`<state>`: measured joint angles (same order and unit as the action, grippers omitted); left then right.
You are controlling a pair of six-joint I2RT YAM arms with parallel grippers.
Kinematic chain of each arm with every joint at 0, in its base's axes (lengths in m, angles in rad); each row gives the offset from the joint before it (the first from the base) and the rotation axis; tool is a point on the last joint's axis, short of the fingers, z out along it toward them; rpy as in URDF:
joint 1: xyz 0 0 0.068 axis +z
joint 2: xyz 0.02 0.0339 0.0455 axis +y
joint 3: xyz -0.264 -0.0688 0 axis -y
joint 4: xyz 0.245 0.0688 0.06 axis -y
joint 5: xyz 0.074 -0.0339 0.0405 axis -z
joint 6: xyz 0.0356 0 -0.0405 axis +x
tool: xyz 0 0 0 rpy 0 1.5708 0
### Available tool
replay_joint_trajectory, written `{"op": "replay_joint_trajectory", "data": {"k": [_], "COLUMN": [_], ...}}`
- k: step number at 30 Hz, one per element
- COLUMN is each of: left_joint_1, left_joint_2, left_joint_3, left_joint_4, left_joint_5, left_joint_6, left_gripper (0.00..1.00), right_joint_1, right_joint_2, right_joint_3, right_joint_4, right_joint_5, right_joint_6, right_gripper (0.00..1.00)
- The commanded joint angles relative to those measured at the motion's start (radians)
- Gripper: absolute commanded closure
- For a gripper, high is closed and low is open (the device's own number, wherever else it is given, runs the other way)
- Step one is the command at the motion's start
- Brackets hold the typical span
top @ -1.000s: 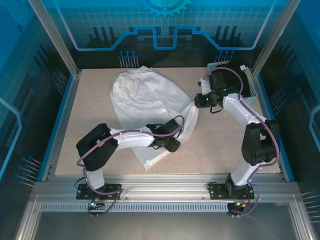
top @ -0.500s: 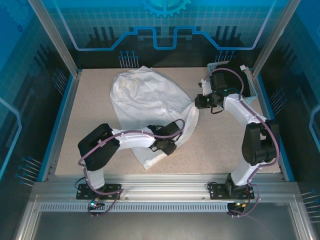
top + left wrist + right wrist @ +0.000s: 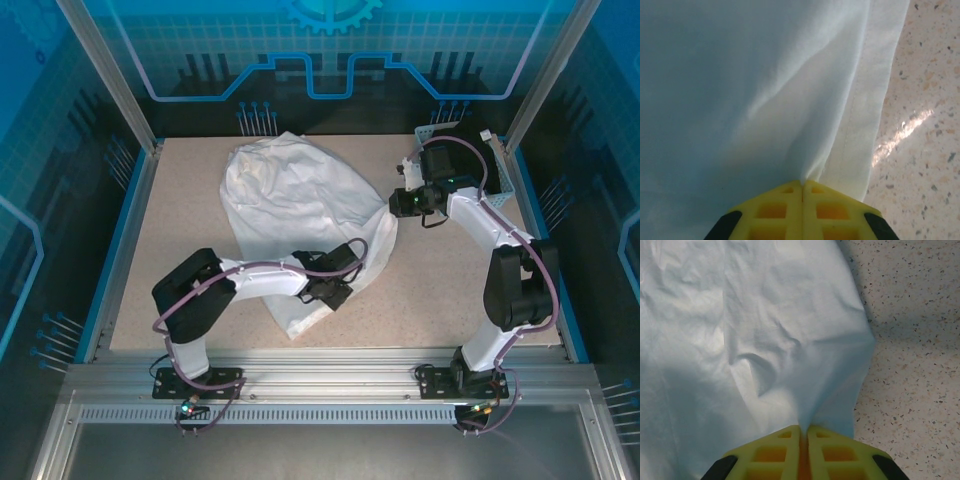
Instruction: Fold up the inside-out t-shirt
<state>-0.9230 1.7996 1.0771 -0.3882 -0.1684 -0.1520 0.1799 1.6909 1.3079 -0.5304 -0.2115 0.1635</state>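
Observation:
The white inside-out t-shirt (image 3: 290,205) lies spread on the speckled table, a narrow end reaching toward the near edge. My left gripper (image 3: 322,292) is shut on the cloth beside a stitched hem (image 3: 860,125), its yellow jaws pressed together over a pinch of t-shirt (image 3: 740,90). My right gripper (image 3: 397,203) is shut on the shirt's right edge, and the t-shirt (image 3: 755,340) rises in a small peak into its yellow jaws.
A pale blue plastic basket (image 3: 500,165) stands at the table's back right corner behind the right arm. Bare speckled tabletop (image 3: 440,290) shows to the right of the shirt and along the left side (image 3: 170,220). Blue rails border the table.
The left gripper has slid a little left along the shirt's near end and shut on the cloth. The right arm has stayed in place.

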Motion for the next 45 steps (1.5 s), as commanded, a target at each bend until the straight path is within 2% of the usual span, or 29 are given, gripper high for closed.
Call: {"op": "replay_joint_trajectory", "data": {"k": [1,6,11,15,19,25,29,32,38,45], "left_joint_1": [0.021,0.099,0.196,0.260,0.286,0.315,0.328,0.331,0.333,0.335], "left_joint_2": [-0.131,-0.327,-0.478,-0.583,-0.665,-0.726,-0.757,-0.777,-0.807,-0.838], "left_joint_3": [-0.036,-0.127,-0.204,-0.245,-0.252,-0.232,-0.202,-0.182,-0.137,-0.051], "left_joint_4": [0.004,0.059,0.101,0.114,0.105,0.070,0.046,0.034,0.002,-0.035], "left_joint_5": [-0.013,0.072,0.140,0.165,0.143,0.114,0.122,0.118,0.144,0.171], "left_joint_6": [-0.023,-0.086,-0.159,-0.203,-0.215,-0.214,-0.204,-0.196,-0.210,-0.205], "left_gripper": [1.00,1.00,1.00,1.00,1.00,1.00,1.00,1.00,1.00,1.00], "right_joint_1": [-0.010,0.007,0.015,0.021,0.073,0.243,0.283,0.286,0.321,0.359], "right_joint_2": [-0.007,0.012,0.005,-0.068,-0.194,-0.402,-0.486,-0.477,-0.389,-0.227], "right_joint_3": [0.008,0.021,0.031,-0.017,-0.179,-0.445,-0.547,-0.581,-0.653,-0.620], "right_joint_4": [-0.001,-0.009,-0.027,-0.020,0.036,0.096,0.117,0.136,0.293,0.414], "right_joint_5": [-0.020,-0.011,0.017,0.027,-0.007,0.011,0.100,0.172,0.170,0.218], "right_joint_6": [-0.002,-0.005,-0.013,0.003,0.062,0.171,0.190,0.174,0.232,0.273], "right_gripper": [0.87,0.80,0.63,0.56,0.54,0.53,0.51,0.47,0.27,0.30]}}
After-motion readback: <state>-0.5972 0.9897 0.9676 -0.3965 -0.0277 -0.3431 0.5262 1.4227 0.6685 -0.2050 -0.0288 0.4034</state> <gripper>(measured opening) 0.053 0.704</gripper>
